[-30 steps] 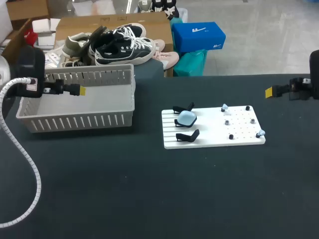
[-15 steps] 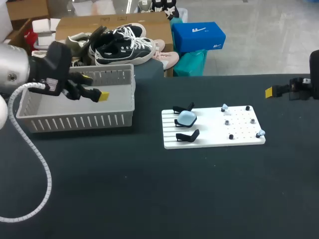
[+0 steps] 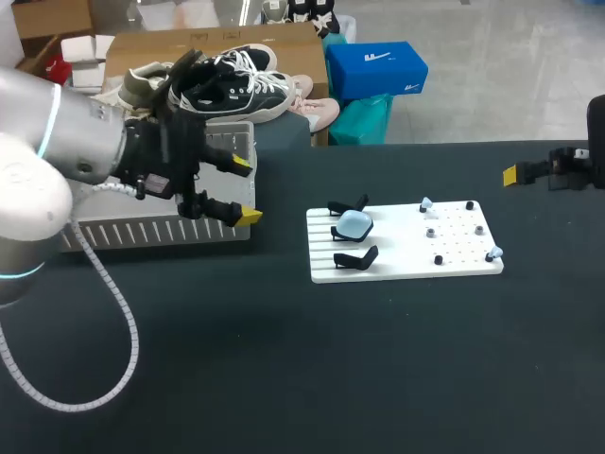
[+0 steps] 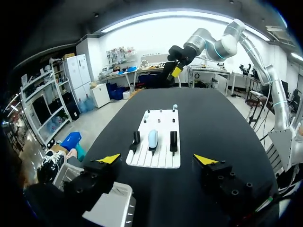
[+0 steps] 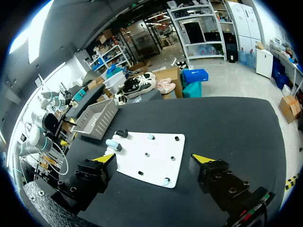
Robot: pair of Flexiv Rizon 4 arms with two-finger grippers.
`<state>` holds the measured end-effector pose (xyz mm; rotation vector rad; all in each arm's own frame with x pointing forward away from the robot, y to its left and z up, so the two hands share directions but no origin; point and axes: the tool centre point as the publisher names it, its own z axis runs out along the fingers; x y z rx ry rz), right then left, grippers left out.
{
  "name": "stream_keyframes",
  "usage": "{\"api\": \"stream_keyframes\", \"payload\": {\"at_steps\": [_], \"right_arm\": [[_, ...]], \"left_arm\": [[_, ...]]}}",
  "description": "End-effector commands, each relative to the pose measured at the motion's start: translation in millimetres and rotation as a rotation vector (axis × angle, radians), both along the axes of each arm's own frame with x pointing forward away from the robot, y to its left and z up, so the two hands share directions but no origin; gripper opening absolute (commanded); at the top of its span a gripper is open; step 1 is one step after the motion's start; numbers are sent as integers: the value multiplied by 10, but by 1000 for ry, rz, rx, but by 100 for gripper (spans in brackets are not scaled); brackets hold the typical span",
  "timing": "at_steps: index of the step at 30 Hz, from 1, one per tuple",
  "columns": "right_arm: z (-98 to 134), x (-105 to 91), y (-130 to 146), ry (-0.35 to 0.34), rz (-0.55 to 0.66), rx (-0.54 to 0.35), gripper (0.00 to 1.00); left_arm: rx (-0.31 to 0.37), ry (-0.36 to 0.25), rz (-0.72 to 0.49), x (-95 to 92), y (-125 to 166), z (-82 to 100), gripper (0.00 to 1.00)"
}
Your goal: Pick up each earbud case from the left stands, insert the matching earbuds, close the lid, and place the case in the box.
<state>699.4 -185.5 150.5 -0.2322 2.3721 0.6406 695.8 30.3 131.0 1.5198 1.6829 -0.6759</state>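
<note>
The light-blue earbud case sits on the middle of three black stands on the white board; whether its lid is shut cannot be made out. The left gripper hangs released and empty before the grey box, its arm hiding part of the box. The right gripper, cut off at the head view's edge, is likewise spread and empty.

We look down from above and behind the table, while both wrist cameras face inward, all sharing the white board.
</note>
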Motion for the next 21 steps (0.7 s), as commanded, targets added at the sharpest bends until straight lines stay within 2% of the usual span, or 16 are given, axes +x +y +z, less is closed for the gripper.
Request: {"api": "stream_keyframes", "payload": {"at_steps": [1, 4, 5, 10, 12, 17, 21], "right_arm": [[-6, 8, -3, 0, 2, 1, 100], [-6, 8, -3, 0, 2, 1, 100], [-6, 8, -3, 0, 2, 1, 100], [-6, 8, -3, 0, 2, 1, 100], [-6, 8, -3, 0, 2, 1, 100], [-6, 8, -3, 0, 2, 1, 100], [-6, 8, -3, 0, 2, 1, 100]], "left_arm": [[-8, 44, -77, 177, -215, -134, 100], [-12, 37, -58, 232, -313, -170, 100], [-34, 54, -49, 254, -337, -164, 100], [-23, 25, -22, 304, -444, -221, 100], [-2, 2, -11, 306, -489, -290, 100], [10, -7, -18, 287, -607, -434, 100], [-2, 7, -20, 318, -717, -516, 100]]}}
